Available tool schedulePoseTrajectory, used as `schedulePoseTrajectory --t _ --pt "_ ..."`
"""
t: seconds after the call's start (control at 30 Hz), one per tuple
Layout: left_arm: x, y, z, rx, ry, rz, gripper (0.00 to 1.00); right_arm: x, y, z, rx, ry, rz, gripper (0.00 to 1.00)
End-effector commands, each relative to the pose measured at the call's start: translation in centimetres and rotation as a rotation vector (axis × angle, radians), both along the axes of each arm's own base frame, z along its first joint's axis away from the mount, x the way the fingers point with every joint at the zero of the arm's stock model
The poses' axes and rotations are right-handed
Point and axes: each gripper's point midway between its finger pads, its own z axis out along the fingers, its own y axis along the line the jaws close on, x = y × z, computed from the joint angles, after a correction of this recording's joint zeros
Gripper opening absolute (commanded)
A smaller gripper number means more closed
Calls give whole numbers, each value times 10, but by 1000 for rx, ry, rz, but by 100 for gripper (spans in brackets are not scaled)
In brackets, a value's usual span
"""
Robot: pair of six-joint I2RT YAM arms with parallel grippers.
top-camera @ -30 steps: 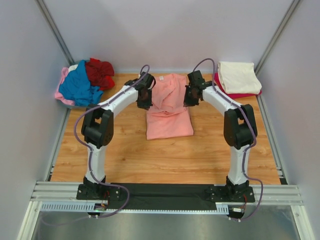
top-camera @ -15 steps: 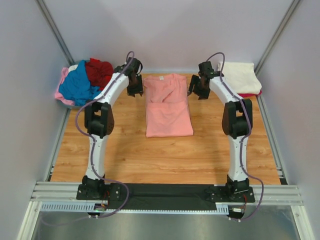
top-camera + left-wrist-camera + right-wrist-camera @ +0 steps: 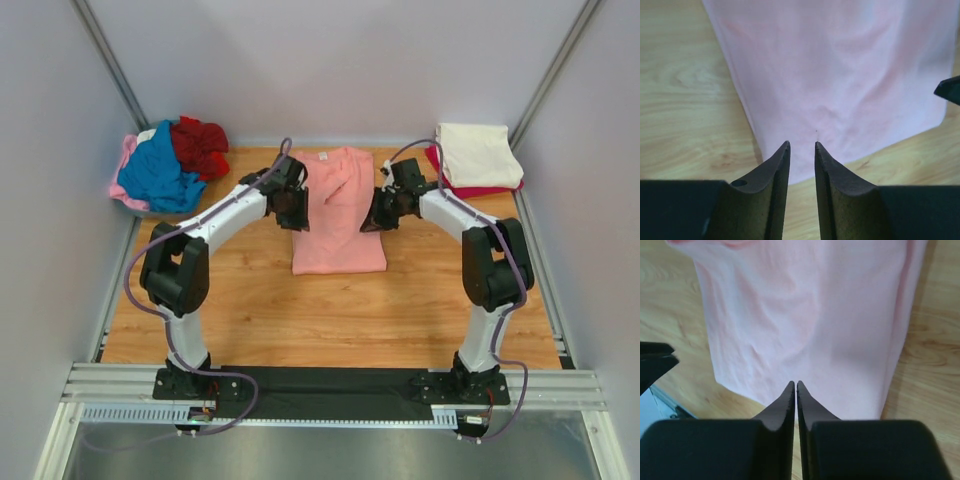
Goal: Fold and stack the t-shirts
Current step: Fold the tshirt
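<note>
The salmon-pink t-shirt lies folded into a tall rectangle in the middle of the tabletop, towards the far side, with its collar end away from the arms. We see both arms reaching in over it from either side.

The left tool sits low at the shirt's left edge. In the left wrist view, the left tool has its two fingers only a narrow slit apart. The tips stand over the shirt's near left corner, and pink cloth shows through the gap. We cannot tell whether the tips touch the fabric, and nothing is pinched between them.

The right tool sits at the shirt's right edge. In the right wrist view, the right tool is closed, its fingertips pressed together with just a hairline between them. They point at the shirt's near edge, and we see no cloth caught in them.

At the far left corner, a loose heap holds a blue t-shirt, a dark red t-shirt and a pale pink t-shirt. At the far right corner, a folded cream t-shirt lies on top of a red t-shirt.
</note>
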Motion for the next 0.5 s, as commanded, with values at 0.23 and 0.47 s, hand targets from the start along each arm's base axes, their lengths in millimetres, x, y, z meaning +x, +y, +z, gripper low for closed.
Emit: schedulePoseTrajectory --t 0.23,0.47 --pt "-75 2 -84 3 175 -9 29 -72 -23 -81 -34 153 -45 0" --pt "-111 35 -116 94 226 12 27 -122 -37 -117 -114 238 -60 0"
